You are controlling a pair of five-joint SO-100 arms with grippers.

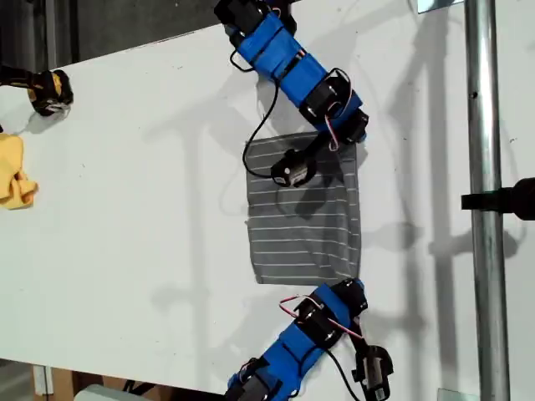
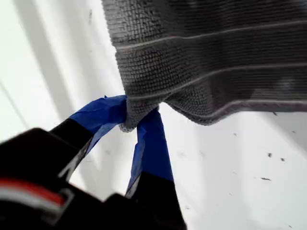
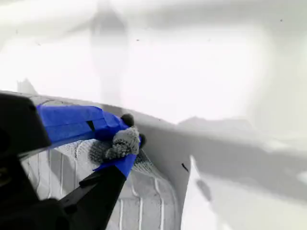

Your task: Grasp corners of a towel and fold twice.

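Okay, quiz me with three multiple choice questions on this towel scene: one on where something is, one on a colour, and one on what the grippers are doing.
1. Where does the yellow cloth lie?
A. at the exterior view's left edge
B. on top of the towel
C. under the metal pole

2. What colour are the towel's thin stripes?
A. red
B. white
C. black

3. What is the state of my two grippers?
A. both open above the table
B. one shut on the yellow cloth
C. both shut on the towel

Answers:
1. A: the yellow cloth sits at the exterior view's left edge, well apart from the towel.
2. B: thin white lines cross the grey weave.
3. C: my first gripper pinches a towel corner, and my second gripper has grey fabric bunched between its tips.
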